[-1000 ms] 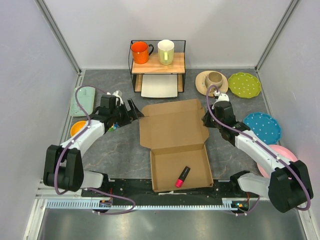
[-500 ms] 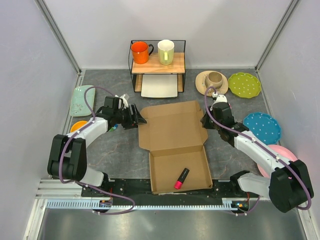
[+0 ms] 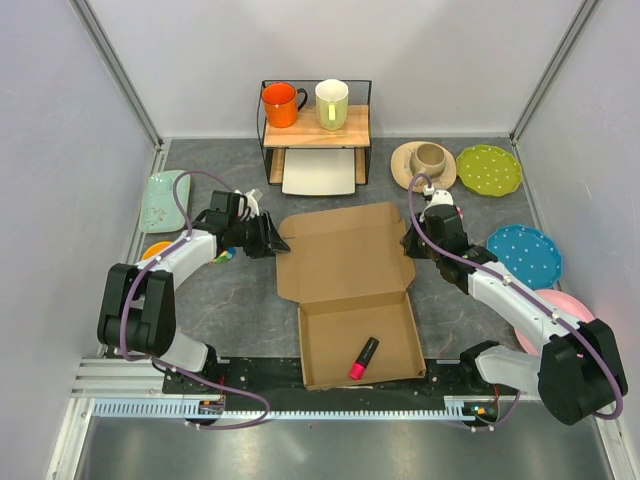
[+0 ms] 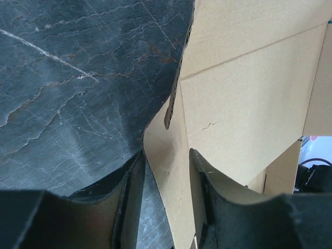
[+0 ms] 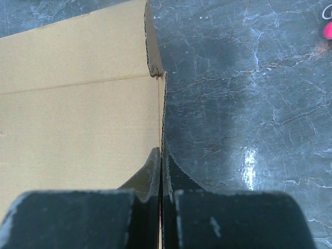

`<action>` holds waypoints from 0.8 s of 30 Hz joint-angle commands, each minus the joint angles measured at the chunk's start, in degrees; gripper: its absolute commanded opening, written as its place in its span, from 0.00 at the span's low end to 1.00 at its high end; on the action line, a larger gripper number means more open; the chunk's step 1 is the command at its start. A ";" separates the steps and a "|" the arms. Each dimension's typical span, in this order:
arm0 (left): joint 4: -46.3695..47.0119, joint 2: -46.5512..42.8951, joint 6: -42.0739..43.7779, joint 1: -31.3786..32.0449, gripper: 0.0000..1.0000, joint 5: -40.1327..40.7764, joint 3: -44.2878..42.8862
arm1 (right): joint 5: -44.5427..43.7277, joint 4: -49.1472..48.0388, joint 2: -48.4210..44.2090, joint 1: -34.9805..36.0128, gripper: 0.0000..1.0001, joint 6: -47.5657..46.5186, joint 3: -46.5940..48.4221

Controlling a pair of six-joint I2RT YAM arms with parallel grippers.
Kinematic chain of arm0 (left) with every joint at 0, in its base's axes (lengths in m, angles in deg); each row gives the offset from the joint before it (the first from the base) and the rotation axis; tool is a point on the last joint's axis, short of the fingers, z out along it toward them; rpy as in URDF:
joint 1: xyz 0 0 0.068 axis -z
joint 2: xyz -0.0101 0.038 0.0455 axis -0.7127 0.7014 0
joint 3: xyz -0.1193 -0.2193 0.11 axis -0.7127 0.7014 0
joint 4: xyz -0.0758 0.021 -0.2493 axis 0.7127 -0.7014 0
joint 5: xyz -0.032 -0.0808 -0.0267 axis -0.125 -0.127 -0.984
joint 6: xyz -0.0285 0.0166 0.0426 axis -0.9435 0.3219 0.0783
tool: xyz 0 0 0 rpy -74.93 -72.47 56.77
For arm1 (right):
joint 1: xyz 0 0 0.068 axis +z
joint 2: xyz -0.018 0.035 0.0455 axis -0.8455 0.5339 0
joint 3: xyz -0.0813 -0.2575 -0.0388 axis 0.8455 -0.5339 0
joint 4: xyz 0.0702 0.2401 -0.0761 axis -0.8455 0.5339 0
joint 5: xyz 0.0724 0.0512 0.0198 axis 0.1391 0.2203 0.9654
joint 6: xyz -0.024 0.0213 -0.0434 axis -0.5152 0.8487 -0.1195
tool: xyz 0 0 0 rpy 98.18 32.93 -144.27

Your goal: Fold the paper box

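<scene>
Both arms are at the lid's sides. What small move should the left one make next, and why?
Probably close the left gripper: its fingers stand apart astride the left side flap of the paper box, while the right gripper is already shut on the lid's right edge. Then both sides are held for folding.

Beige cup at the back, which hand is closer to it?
Right. The right hand pinches the paper box edge nearest the beige cup; the left hand straddles the opposite edge.

Paper box (image 3: 345, 262) open on table (image 3: 235, 300), lid far, tray near; pink marker (image 3: 364, 354) in tray. Left end effector (image 3: 272, 240) at lid's left edge, right end effector (image 3: 408, 243) at right edge.
</scene>
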 commanded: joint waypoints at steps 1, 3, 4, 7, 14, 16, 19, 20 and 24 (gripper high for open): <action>-1.43 0.01 3.08 0.01 0.45 -3.55 -1.83 | -0.30 -0.75 -0.49 0.38 0.00 -0.85 1.15; -1.52 0.18 3.35 0.18 0.38 -4.08 -1.65 | -0.21 -1.02 -0.14 0.38 0.00 -0.76 1.15; -1.52 0.35 3.52 0.35 0.31 -4.78 -1.65 | -0.12 -1.02 0.12 0.38 0.00 -0.50 1.32; -1.96 0.44 4.22 0.88 0.25 -5.49 -2.18 | 0.23 -1.19 1.00 0.38 0.00 -0.41 1.93; -3.81 0.71 5.37 1.50 0.06 -5.32 -4.37 | -0.29 -2.33 2.67 0.29 0.00 0.12 4.22; -2.06 -0.60 4.67 1.67 0.02 -3.83 -4.90 | -1.17 -2.86 3.29 0.29 0.00 0.12 5.45; 1.37 -3.59 3.61 1.85 0.02 0.38 -5.78 | -3.27 -4.53 5.13 0.38 0.00 -0.32 7.73; 4.08 -4.38 3.44 1.94 0.02 1.61 -5.78 | -3.72 -5.66 6.18 0.29 0.00 -0.41 8.26; 14.54 -8.16 1.25 1.94 0.02 8.02 -4.12 | -7.15 -10.58 8.38 0.38 0.00 -0.49 10.28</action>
